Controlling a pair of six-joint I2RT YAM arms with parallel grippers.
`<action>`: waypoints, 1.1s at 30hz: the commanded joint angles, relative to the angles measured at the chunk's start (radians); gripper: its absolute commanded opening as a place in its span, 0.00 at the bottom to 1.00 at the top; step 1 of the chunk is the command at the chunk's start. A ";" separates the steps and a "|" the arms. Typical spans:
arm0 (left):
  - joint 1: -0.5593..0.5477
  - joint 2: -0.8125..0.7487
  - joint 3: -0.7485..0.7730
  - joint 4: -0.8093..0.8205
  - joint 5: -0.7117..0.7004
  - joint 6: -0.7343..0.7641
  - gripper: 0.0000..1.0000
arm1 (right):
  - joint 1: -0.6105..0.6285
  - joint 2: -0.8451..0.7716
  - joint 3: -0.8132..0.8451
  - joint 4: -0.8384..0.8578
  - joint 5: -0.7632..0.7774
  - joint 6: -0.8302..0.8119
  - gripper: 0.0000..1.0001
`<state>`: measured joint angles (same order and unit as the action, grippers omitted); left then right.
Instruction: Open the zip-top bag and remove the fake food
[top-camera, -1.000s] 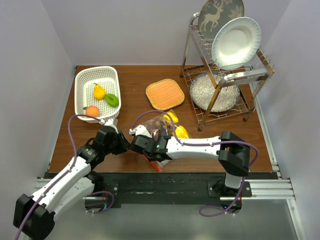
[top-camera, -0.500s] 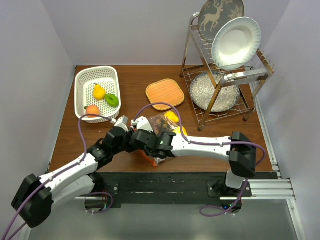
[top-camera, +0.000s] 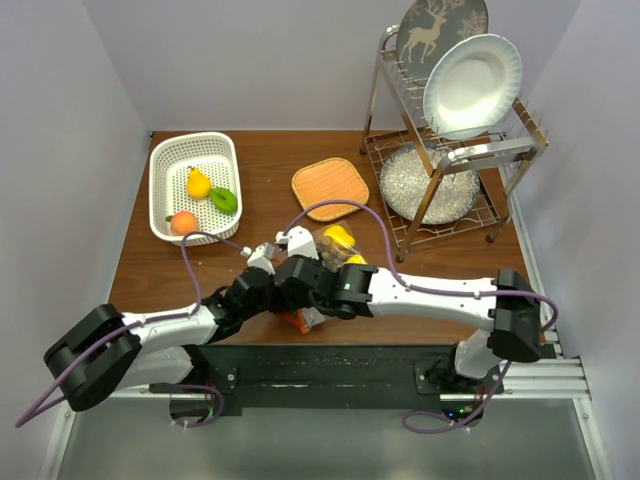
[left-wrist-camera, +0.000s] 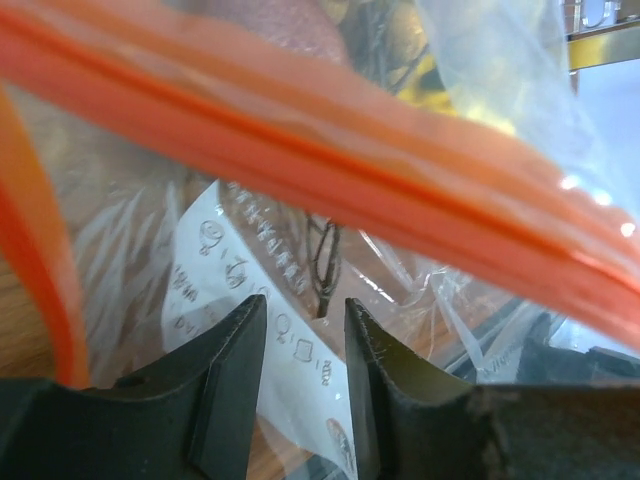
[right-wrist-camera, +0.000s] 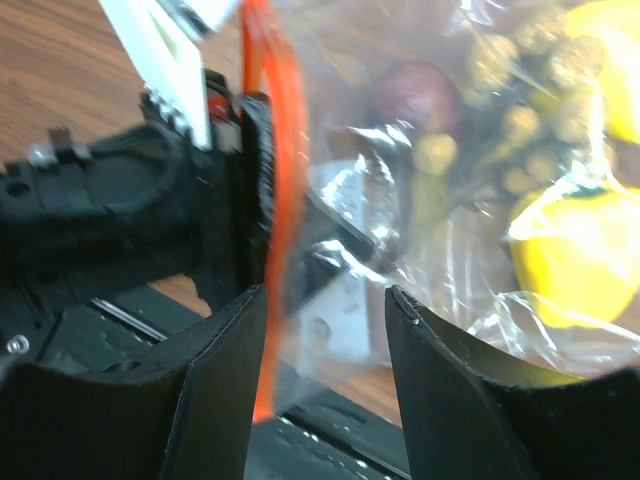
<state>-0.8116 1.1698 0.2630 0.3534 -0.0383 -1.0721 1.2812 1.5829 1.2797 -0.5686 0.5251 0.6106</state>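
The zip-top bag (top-camera: 330, 262) lies near the table's front edge, with yellow lemons (top-camera: 338, 237) and a brown cluster showing through it. Its orange-red zipper strip (top-camera: 293, 320) points toward the arms. My left gripper (top-camera: 283, 290) is open at the bag's mouth; in the left wrist view (left-wrist-camera: 305, 310) the bag's clear film and white label lie between its fingertips, under the zipper strip (left-wrist-camera: 330, 140). My right gripper (top-camera: 308, 292) is open around the same end; in the right wrist view (right-wrist-camera: 325, 295) the zipper strip (right-wrist-camera: 275, 170) runs beside its left finger. A lemon (right-wrist-camera: 575, 250), a purple piece (right-wrist-camera: 420, 95) and the brown cluster (right-wrist-camera: 510, 130) show inside.
A white basket (top-camera: 192, 150) at the back left holds a yellow pear (top-camera: 198, 183), a green piece (top-camera: 224, 200) and an orange peach (top-camera: 183, 222). A woven orange mat (top-camera: 330, 187) lies behind the bag. A dish rack (top-camera: 450, 150) with a white plate (top-camera: 472, 85) stands at the back right.
My left arm has stretched to the right, bringing its gripper from beside the basket to the bag's mouth. My right gripper has risen, and the bag's zipper end has stayed about where it was.
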 joint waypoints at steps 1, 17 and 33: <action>-0.020 0.019 -0.018 0.140 -0.045 0.043 0.44 | -0.068 -0.130 -0.100 0.001 0.024 0.028 0.54; -0.066 0.146 0.005 0.240 0.000 0.130 0.52 | -0.424 -0.088 -0.266 0.150 -0.007 -0.101 0.68; -0.087 0.247 0.088 0.279 0.018 0.225 0.58 | -0.474 0.034 -0.289 0.260 -0.200 -0.130 0.40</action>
<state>-0.8917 1.3861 0.2852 0.5865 -0.0101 -0.9039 0.8051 1.6279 1.0149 -0.3447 0.3962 0.4847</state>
